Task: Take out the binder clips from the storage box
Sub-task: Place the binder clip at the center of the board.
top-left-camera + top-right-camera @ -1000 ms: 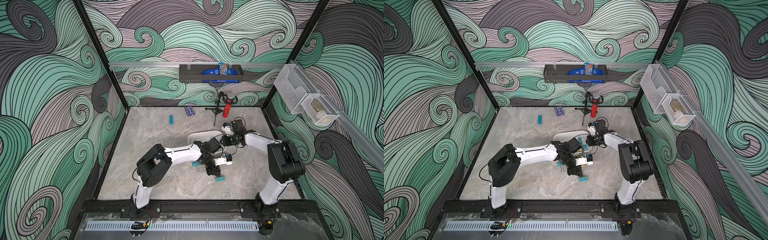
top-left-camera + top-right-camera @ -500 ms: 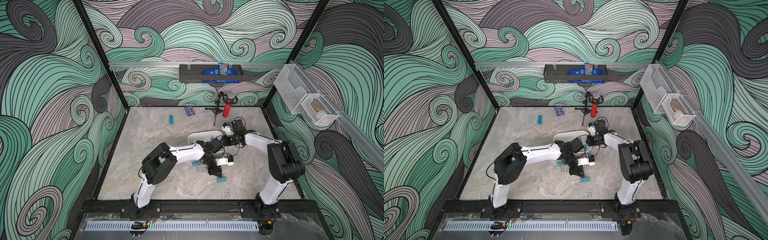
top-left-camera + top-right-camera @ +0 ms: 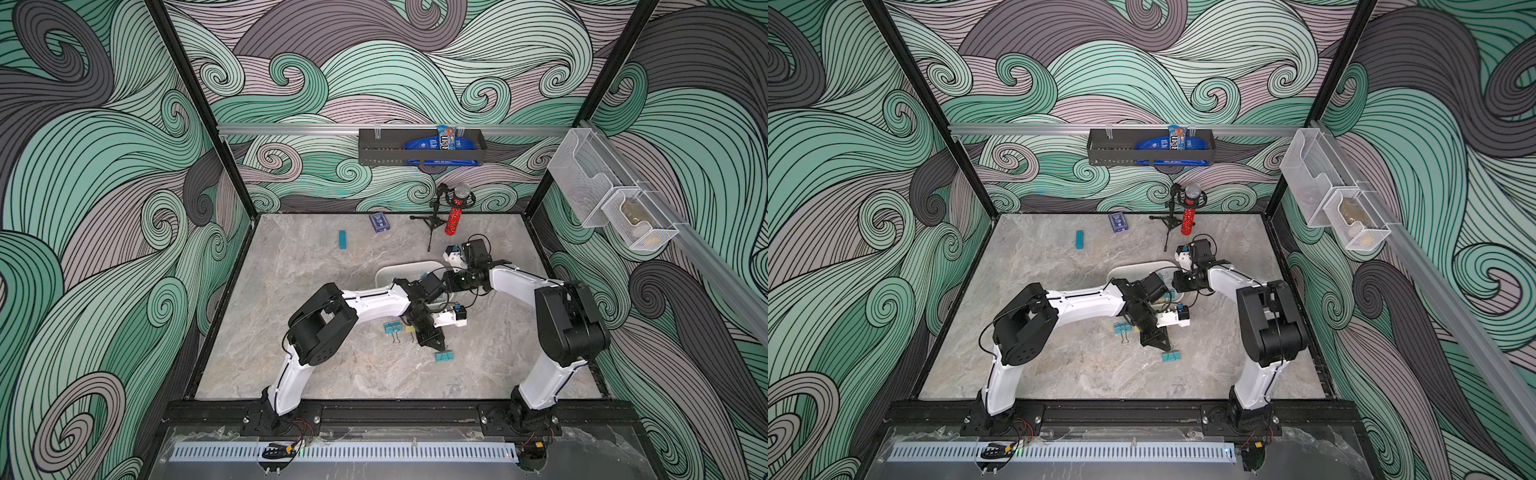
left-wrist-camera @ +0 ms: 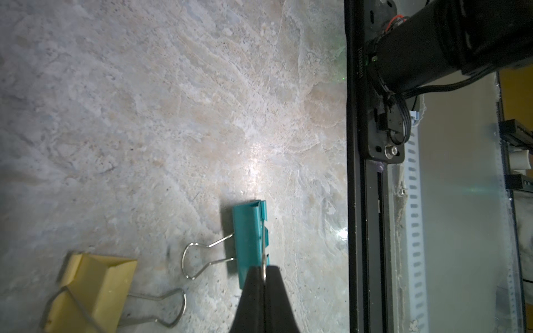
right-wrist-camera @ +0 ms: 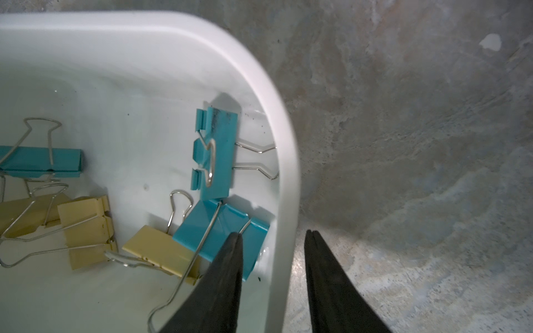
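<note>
The white storage box (image 3: 399,268) (image 3: 1133,266) sits mid-table, partly under both wrists. In the right wrist view it holds several teal and yellow binder clips (image 5: 215,152). My right gripper (image 5: 272,233) (image 3: 451,282) straddles the box's wall (image 5: 288,161), one finger inside over a teal clip (image 5: 222,230) and one outside, not closed on the wall. My left gripper (image 4: 264,271) (image 3: 436,345) is shut on the wire handle of a teal binder clip (image 4: 249,236) (image 3: 444,356) low over the table in front of the box. A yellow clip (image 4: 95,288) (image 3: 410,328) and a teal one (image 3: 392,327) lie beside it.
A flat teal block (image 3: 342,240), a blue card box (image 3: 379,222) and a red microphone on a tripod (image 3: 453,218) stand at the back. A black tray (image 3: 419,145) and mesh bins (image 3: 611,199) hang on the walls. The black front rail (image 4: 357,173) is close to the left gripper.
The left arm's elbow has swung a little to the right; its gripper and the teal clip have barely shifted. The right arm has not moved.
</note>
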Available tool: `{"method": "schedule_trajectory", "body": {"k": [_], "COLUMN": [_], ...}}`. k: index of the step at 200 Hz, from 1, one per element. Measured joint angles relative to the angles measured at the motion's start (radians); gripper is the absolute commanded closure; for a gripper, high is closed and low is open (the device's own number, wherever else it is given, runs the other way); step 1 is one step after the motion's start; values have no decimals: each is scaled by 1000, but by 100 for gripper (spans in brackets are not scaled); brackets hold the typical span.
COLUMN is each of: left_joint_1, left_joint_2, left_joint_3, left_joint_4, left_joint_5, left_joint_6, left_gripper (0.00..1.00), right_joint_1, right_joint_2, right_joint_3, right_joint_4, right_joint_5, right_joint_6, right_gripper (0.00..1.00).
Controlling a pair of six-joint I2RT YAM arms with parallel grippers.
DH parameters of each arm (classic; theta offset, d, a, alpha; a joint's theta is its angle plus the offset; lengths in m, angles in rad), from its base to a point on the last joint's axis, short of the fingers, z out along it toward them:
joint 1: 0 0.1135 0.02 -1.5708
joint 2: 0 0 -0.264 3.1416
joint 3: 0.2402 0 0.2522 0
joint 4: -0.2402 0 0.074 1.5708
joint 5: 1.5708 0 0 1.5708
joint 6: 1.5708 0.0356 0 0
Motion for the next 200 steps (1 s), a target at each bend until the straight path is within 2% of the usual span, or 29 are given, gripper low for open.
{"method": "schedule_trajectory", "body": {"k": [63, 119, 200], "left_joint_1": [5, 16, 22], "left_joint_2": [13, 22, 23], "left_joint_3": [19, 19, 44], "left_joint_4": [-5, -7, -13], "left_joint_5": [-4, -33, -50], "left_joint_6": [2, 7, 8], "left_gripper": [92, 83, 80], "right_joint_1": [0, 0, 0], "right_joint_2": [0, 0, 0], "right_joint_3": [0, 0, 0], "right_joint_4": [0, 0, 0], "right_joint_5": [0, 0, 0], "right_joint_6": [0, 0, 0], "right_gripper": [62, 61, 61]}}
